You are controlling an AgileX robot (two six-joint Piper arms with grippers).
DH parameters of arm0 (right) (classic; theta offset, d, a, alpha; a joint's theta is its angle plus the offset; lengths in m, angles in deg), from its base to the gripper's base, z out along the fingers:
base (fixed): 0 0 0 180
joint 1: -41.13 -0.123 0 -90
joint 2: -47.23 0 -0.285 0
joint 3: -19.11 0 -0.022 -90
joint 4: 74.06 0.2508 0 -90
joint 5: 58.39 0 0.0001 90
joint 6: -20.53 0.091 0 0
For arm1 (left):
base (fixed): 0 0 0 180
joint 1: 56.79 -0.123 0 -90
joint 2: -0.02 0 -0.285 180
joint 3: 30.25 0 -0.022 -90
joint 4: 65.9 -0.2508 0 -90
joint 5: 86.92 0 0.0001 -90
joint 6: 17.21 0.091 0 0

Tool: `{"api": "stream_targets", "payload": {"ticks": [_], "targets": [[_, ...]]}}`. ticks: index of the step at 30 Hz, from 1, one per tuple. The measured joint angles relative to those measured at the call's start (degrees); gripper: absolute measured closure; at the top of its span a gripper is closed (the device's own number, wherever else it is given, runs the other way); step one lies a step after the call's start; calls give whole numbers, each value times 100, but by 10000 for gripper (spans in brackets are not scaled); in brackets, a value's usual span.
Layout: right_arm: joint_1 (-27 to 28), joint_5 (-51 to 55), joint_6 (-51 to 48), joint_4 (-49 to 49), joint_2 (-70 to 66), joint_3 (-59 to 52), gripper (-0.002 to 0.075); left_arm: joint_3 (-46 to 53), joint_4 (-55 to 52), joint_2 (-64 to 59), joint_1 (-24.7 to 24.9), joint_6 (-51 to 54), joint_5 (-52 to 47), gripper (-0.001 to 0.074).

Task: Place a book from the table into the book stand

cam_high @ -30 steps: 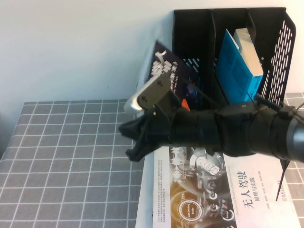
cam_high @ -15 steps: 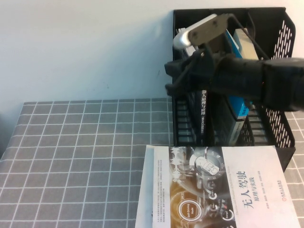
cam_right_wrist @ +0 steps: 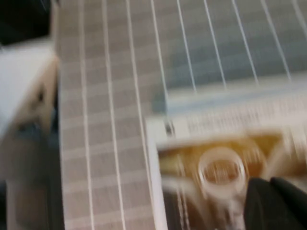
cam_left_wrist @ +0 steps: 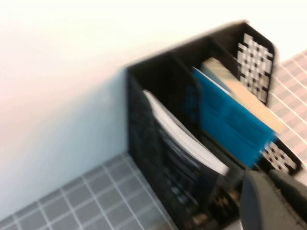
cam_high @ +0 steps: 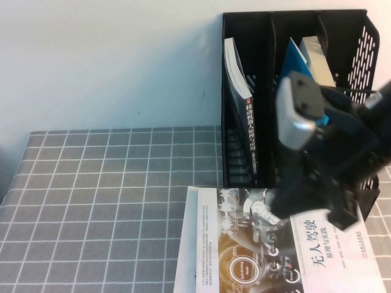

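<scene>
The black book stand (cam_high: 244, 97) stood at the far right of the bench (cam_high: 98, 201), against the wall. Its left compartment held the dark book (cam_high: 241, 104), upright and leaning a little, spine with white lettering facing out, white page edges at the top. The middle compartment held a thick blue book (cam_high: 296, 67), tilted, with pale page edges.

In front of the stand a white-and-brown book (cam_high: 256, 250) lay flat on the grey gridded cloth.

The right pincer (cam_high: 305, 207) hung above that flat book, just in front of the stand's middle compartment; I could not tell how far it was open, and nothing showed in it. The dark book stood at about eleven o'clock from it, apart. The left pincer (cam_left_wrist: 273, 201) showed only as a dark blur near the stand; its opening could not be told.
</scene>
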Motion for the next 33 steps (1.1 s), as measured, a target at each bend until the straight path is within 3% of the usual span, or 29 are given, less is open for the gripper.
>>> {"api": "stream_targets", "payload": {"ticks": [3, 9, 15, 22, 33], "targets": [[4, 66, 997, -1190, 300, -236, 729, 506, 258, 280, 0, 216, 0, 734], [4, -834, 2801, -3014, 1302, -1003, 729, 2277, 770, 1117, 0, 909, 86, 734], [13, -1681, 4164, -4201, 2325, -2118, 729, 4541, 1026, 2383, 0, 1143, 1335, 734], [13, -2740, 5235, -4689, 3818, -3524, 729, 7010, 1463, 3869, 0, 1608, 3327, 734], [13, -2936, 5882, -4656, 6678, -5118, 729, 8708, 2125, 4988, -4, 2943, 4232, 734]]}}
